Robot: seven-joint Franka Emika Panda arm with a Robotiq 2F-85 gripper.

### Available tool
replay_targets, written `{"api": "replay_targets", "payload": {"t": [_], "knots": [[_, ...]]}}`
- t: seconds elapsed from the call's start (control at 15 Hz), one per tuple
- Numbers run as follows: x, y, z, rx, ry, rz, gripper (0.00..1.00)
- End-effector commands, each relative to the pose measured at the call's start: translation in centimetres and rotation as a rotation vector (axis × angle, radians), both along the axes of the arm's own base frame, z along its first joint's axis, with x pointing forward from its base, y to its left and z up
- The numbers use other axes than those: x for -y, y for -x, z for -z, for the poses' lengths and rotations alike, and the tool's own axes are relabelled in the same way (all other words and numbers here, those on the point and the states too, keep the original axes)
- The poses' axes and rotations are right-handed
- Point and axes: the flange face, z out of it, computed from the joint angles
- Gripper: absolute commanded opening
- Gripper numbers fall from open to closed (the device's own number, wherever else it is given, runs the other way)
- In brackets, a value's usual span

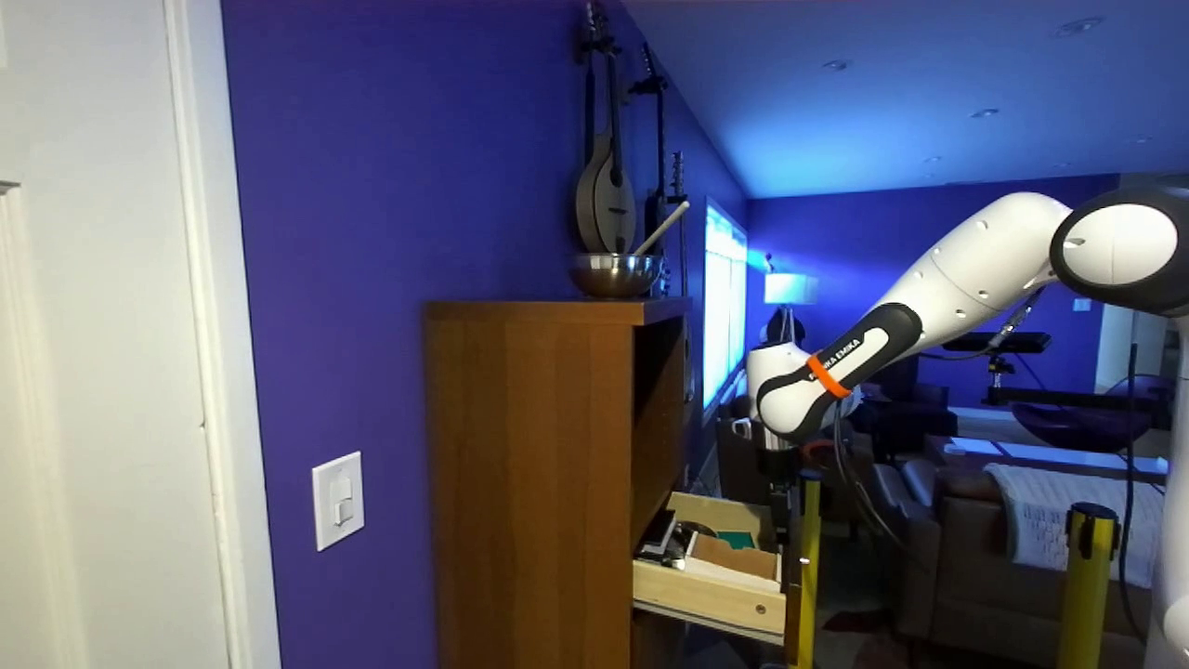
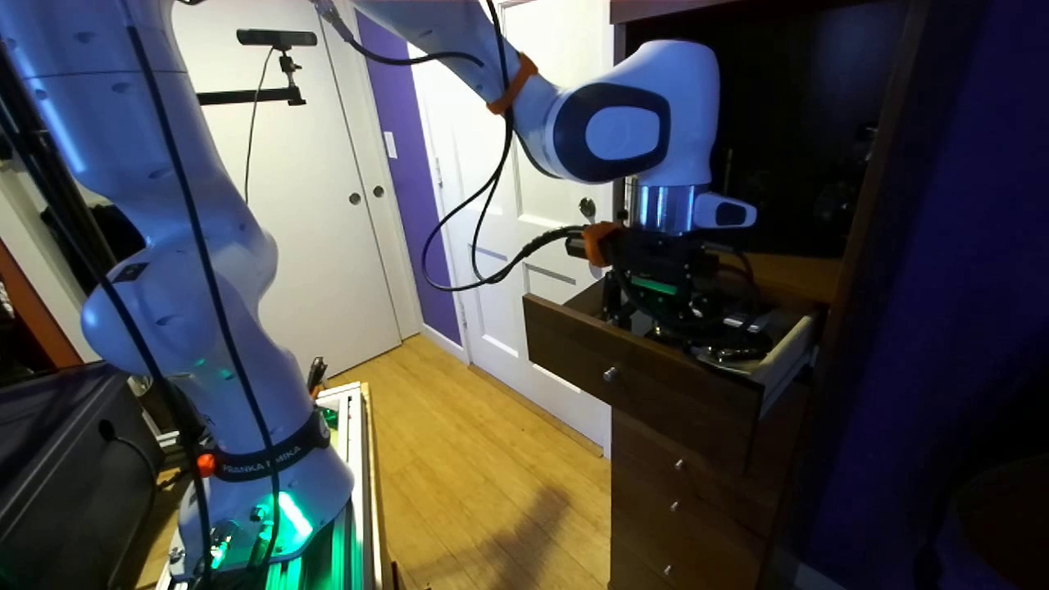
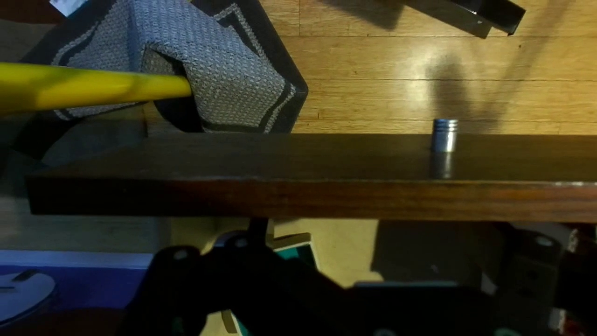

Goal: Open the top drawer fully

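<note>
White arm (image 2: 242,270) arches over, its spread end effector (image 2: 651,311) pointing down into the top drawer (image 2: 672,385).

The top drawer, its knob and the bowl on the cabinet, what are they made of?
Top drawer: probably wood; brown front shows streaky grain and a sheen. Knob: apparently metal, with bright silvery highlights. Bowl: likely polished metal, judging by its reflective surface.

The shallow wooden top drawer (image 2: 668,389), brown-fronted with pale yellowish sides and a small cylindrical silvery knob (image 3: 444,135), stands open, jutting well out from the tall brown wooden cabinet (image 1: 529,465).
</note>
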Motion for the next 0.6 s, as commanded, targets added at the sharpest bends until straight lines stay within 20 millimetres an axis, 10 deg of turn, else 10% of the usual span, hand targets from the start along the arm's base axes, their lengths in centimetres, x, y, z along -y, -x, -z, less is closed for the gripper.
{"api": "replay_targets", "payload": {"t": [0.0, 0.53], "knots": [[0.4, -0.1, -1.4, 0.027, -0.015, 0.032, 1.00], [0.4, -1.1, -7.1, 0.194, -0.146, 0.147, 1.00]]}}
